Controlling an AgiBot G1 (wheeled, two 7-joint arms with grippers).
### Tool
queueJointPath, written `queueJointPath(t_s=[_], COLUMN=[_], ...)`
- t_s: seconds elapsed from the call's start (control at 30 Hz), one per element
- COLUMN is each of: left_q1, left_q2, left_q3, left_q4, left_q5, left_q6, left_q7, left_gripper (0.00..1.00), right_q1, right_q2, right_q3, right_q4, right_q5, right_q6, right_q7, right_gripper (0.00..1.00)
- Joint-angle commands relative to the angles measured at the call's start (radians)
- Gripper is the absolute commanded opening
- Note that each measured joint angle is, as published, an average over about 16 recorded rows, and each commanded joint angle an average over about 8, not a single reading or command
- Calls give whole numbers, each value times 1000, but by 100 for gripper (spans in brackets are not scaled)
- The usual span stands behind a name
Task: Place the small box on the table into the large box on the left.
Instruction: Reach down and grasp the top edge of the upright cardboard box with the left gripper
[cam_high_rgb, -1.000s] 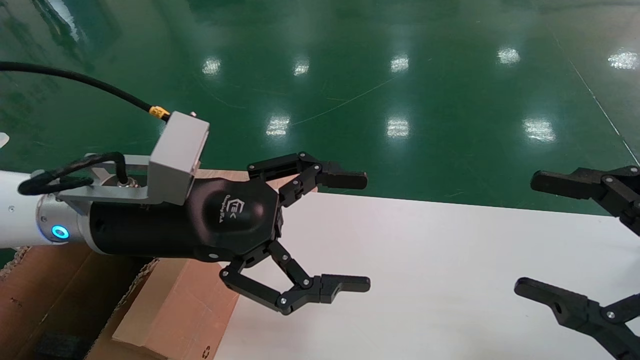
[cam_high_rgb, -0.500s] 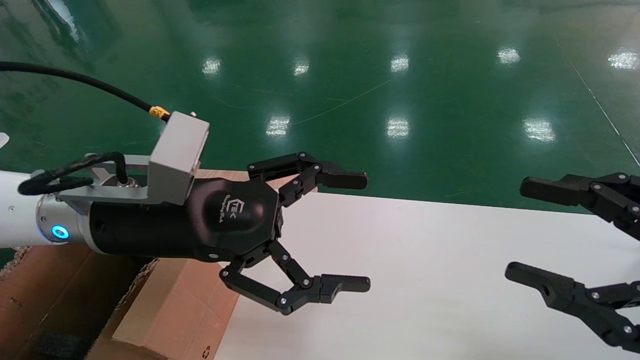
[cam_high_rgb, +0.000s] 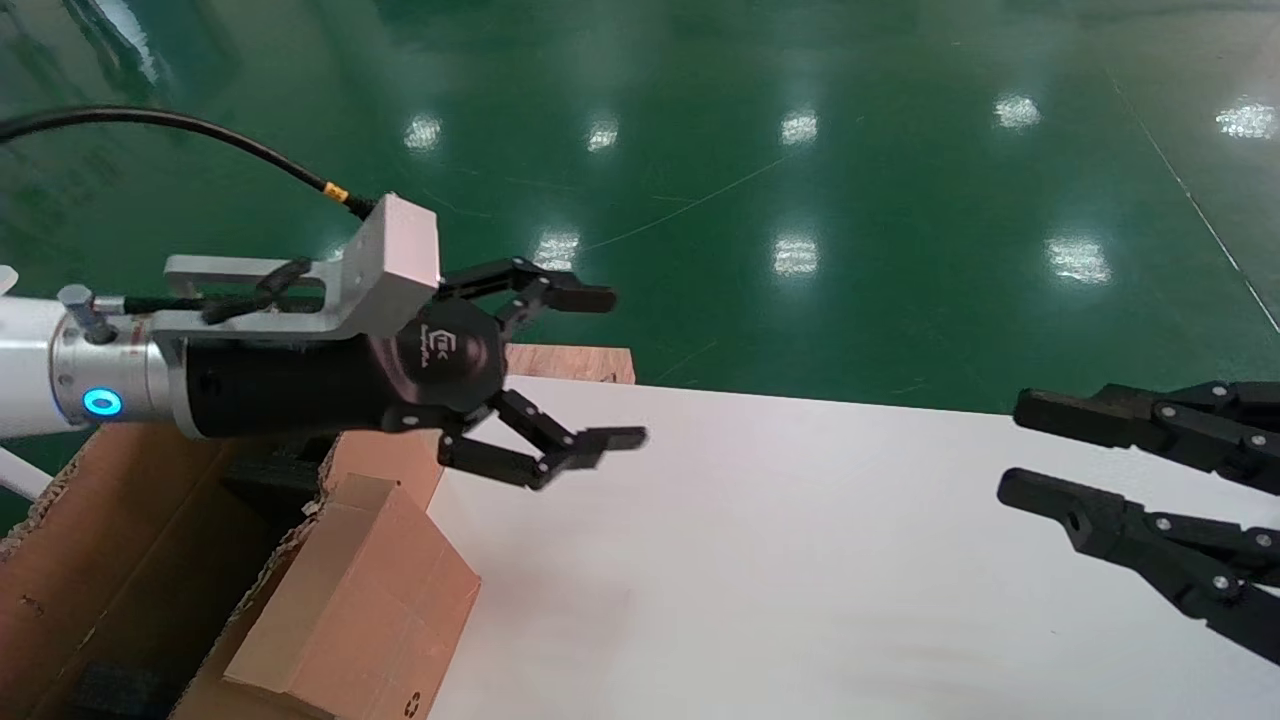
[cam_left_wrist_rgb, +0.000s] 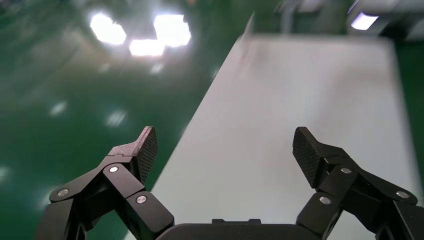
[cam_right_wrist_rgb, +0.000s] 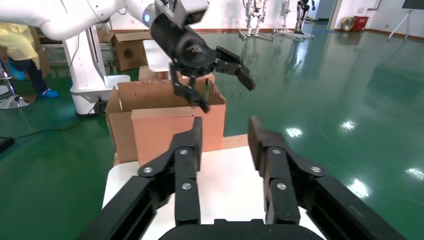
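Observation:
The small box (cam_high_rgb: 350, 600), light brown with a black recycling mark, sits tilted at the left edge of the white table (cam_high_rgb: 800, 550), leaning on the ragged wall of the large box (cam_high_rgb: 90, 560). It also shows in the right wrist view (cam_right_wrist_rgb: 160, 132), in front of the large box (cam_right_wrist_rgb: 120, 107). My left gripper (cam_high_rgb: 605, 368) is open and empty in the air, above and beyond the small box. In the left wrist view the gripper (cam_left_wrist_rgb: 225, 145) has only bare table (cam_left_wrist_rgb: 300, 90) under it. My right gripper (cam_high_rgb: 1020, 450) hovers over the table's right side, partly open and empty.
A plywood board (cam_high_rgb: 570, 362) lies at the table's far left corner, beside the large box. Green floor surrounds the table. In the right wrist view a second carton (cam_right_wrist_rgb: 131, 50) and a person in yellow (cam_right_wrist_rgb: 20, 45) stand far behind.
My left gripper has come down and drawn back to the left, uncovering the small box. My right gripper has shifted slightly left and its fingers have narrowed.

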Motion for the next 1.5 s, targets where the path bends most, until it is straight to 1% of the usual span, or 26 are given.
queueJointPath(t_s=[0.03,0.1,0.17,0.43,0.6,0.73,0.9,1.03,1.23,1.5], left_q1=[-28,-56,-73,-91,-174,-268,-353,-402,-451,-458], left_q2=[-23,-34,-39,-38,-22,6,26,27,17,17], left_q3=[15,29,37,50,97,142,203,267,337,350], left_q4=[-12,-16,-18,-4,-11,-15,-13,-12,-12,-3], left_q5=[70,122,151,185,322,422,496,554,599,603], left_q6=[-20,-17,-14,-9,9,69,172,214,225,219], left_q7=[-28,-46,-57,-67,-159,-252,-357,-425,-483,-485], left_gripper=[100,100,100,100,100,100,100,100,100,100], right_q1=[0,0,0,0,0,0,0,0,0,0], right_q2=[0,0,0,0,0,0,0,0,0,0], right_q3=[0,0,0,0,0,0,0,0,0,0], right_q4=[0,0,0,0,0,0,0,0,0,0], right_q5=[0,0,0,0,0,0,0,0,0,0], right_q6=[0,0,0,0,0,0,0,0,1,1], right_q7=[0,0,0,0,0,0,0,0,0,0], right_gripper=[0,0,0,0,0,0,0,0,0,0])
